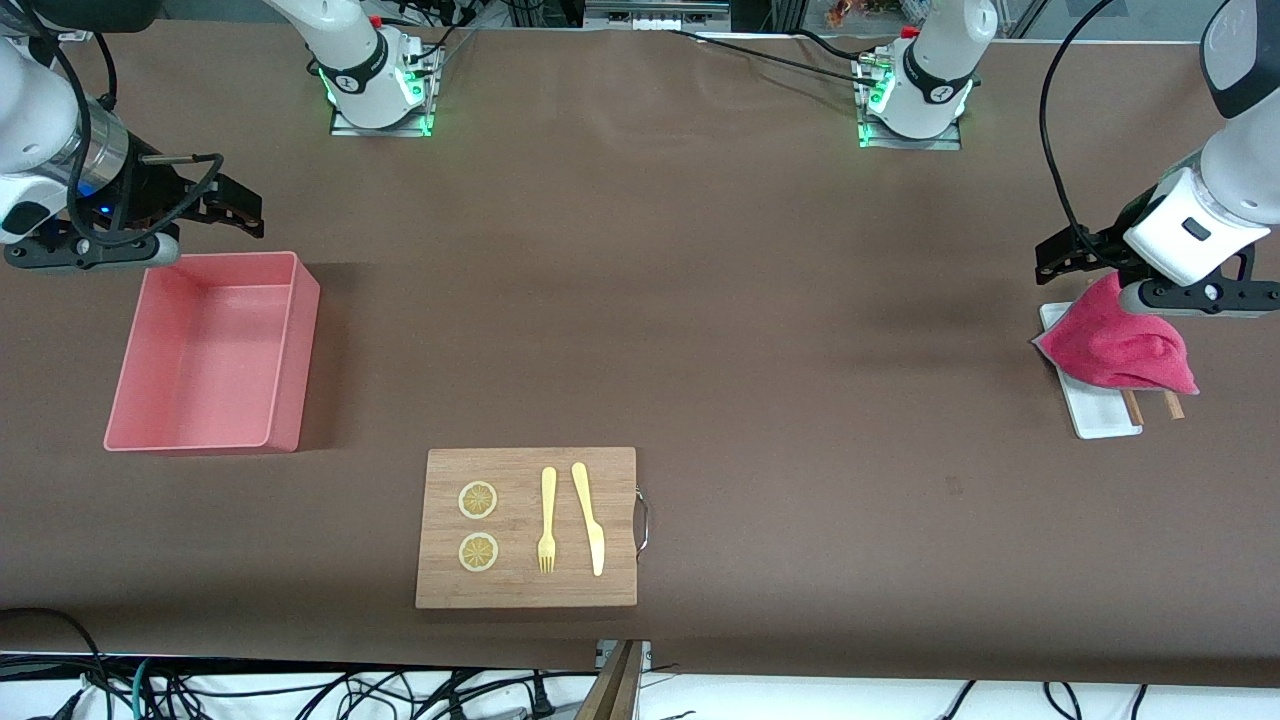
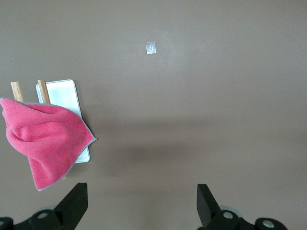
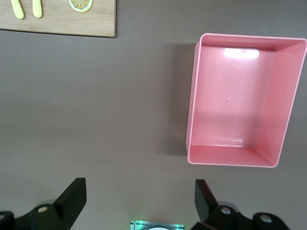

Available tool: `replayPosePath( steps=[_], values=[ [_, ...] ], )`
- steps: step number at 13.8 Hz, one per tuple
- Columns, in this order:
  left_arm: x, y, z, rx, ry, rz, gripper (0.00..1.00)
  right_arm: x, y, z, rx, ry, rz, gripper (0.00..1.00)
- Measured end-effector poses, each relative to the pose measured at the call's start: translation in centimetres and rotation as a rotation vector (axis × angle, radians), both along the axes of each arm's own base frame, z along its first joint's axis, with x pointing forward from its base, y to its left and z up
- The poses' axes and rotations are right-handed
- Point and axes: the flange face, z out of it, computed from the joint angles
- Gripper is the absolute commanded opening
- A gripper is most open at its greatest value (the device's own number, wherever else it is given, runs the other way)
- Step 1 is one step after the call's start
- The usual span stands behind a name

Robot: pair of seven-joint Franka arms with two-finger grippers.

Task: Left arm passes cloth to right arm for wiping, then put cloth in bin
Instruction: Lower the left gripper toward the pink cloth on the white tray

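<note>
The magenta-red cloth point(image 1: 1120, 345) lies draped over a small white tray point(image 1: 1100, 412) at the left arm's end of the table. It also shows in the left wrist view point(image 2: 45, 139). My left gripper point(image 1: 1075, 252) hangs above the table just beside the cloth, open and empty point(image 2: 140, 206); the cloth is not between its fingers. The pink bin point(image 1: 290, 350) stands empty at the right arm's end and shows in the right wrist view point(image 3: 191, 100). My right gripper point(image 1: 235, 208) hangs open and empty beside the bin point(image 3: 139, 203).
A wooden cutting board point(image 1: 520, 590) lies near the front camera's edge, with two lemon slices point(image 1: 478, 500), a yellow fork point(image 1: 547, 520) and a yellow knife point(image 1: 590, 515) on it. Two wooden sticks point(image 1: 1132, 405) poke out from under the cloth.
</note>
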Motion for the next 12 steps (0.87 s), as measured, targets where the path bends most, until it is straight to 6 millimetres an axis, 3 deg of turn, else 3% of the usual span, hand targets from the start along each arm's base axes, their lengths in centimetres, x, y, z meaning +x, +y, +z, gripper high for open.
replayPosePath(
  steps=[7, 12],
  values=[
    [0.1, -0.1, 0.0, -0.001, -0.001, -0.002, 1.00, 0.0, 0.1, 0.1, 0.001, -0.004, 0.004, 1.00],
    [0.0, -0.1, -1.0, 0.000, 0.044, -0.002, 1.00, 0.1, 0.1, 0.6, 0.002, -0.014, 0.008, 1.00]
  ],
)
